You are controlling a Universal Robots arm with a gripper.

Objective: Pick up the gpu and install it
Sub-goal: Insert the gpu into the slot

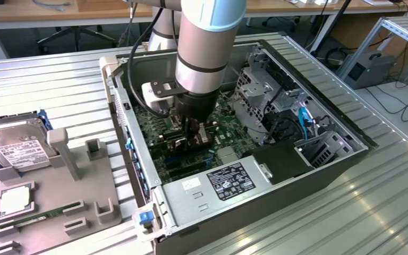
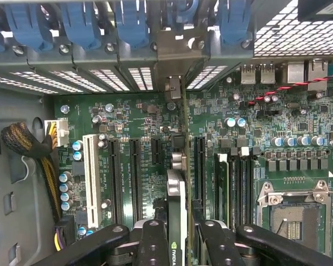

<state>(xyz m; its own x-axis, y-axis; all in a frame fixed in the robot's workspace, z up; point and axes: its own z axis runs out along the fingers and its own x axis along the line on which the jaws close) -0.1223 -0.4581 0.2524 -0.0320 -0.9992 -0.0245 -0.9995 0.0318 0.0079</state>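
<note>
In the exterior view, your arm reaches straight down into the open computer case (image 1: 346, 139), with the tool (image 1: 195, 137) low over the green motherboard (image 1: 154, 125). A hard drive (image 1: 16, 146) lies on the grey tray (image 1: 55, 204) on the surface at that view's left.

In the wrist view, your tool (image 2: 177, 233) is clenched on the gpu (image 2: 177, 166), which stands on edge over the motherboard (image 2: 266, 122), its bracket end at the rear slot openings (image 2: 172, 72).
</note>
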